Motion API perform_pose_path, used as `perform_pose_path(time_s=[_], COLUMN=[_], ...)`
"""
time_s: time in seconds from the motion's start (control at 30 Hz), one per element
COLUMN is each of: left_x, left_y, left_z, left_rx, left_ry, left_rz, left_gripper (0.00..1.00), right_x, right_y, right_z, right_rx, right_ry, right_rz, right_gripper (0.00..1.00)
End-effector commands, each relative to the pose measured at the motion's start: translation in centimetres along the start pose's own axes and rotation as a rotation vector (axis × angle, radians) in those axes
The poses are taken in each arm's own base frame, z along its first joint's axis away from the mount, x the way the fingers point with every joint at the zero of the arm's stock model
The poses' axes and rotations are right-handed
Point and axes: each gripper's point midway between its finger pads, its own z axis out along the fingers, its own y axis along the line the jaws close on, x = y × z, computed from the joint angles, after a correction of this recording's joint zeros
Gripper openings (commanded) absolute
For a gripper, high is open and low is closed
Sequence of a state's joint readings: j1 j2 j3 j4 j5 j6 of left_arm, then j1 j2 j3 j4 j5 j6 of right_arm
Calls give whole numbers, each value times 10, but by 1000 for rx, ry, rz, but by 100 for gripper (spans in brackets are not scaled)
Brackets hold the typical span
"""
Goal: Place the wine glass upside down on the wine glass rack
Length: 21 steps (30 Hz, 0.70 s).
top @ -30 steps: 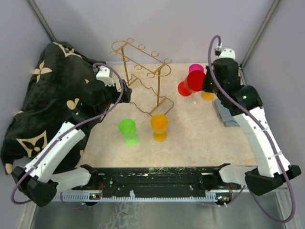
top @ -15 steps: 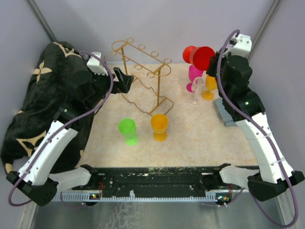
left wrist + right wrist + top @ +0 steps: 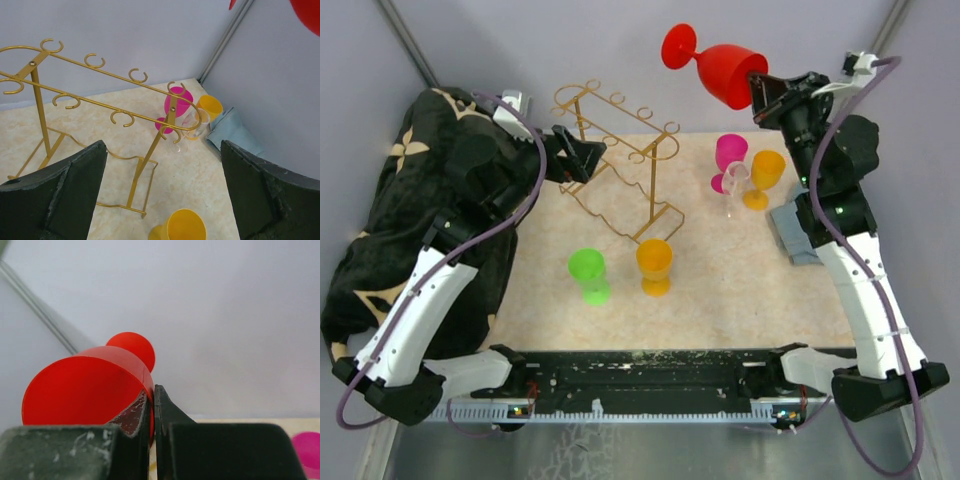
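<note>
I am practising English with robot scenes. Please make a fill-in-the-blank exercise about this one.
The right tool grips the rim of the ____ wine glass.
The left tool, near the wine glass rack, is wide ____.
The green glass stands on the ____ of the orange glass beside it.
Missing words: red; open; left.

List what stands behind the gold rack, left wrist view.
A pink glass, a clear glass, an orange glass and a grey cloth. The rack's wires cross the pink and clear ones.
</note>
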<state>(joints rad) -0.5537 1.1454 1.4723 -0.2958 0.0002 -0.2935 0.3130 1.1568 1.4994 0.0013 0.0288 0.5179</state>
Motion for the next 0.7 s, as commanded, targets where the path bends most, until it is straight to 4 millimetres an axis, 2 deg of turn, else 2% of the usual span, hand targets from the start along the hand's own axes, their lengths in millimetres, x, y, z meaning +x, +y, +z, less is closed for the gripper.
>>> perform_pose_path(time_s=[0.0,0.27,0.37,0.67], left_x=[-16,-24,-32,-49], left_y=[-13,-19,-19,-14], left_z=[1,10,13,12], left_rx=[58,107,136,370], left_ry=[-35,-39,-49,-54], left_rz=[-2,0,-7,-108], left_gripper=[100,100,100,99], right_x=[-31,-21,-14,-8], right_y=[45,40,46,59], right_z=[-3,-5,-9,-28], right_rx=[-277,-557,-647,-869], right_ry=[-53,50,95,151], right_rz=[159,422,465,590], right_gripper=[0,0,0,0])
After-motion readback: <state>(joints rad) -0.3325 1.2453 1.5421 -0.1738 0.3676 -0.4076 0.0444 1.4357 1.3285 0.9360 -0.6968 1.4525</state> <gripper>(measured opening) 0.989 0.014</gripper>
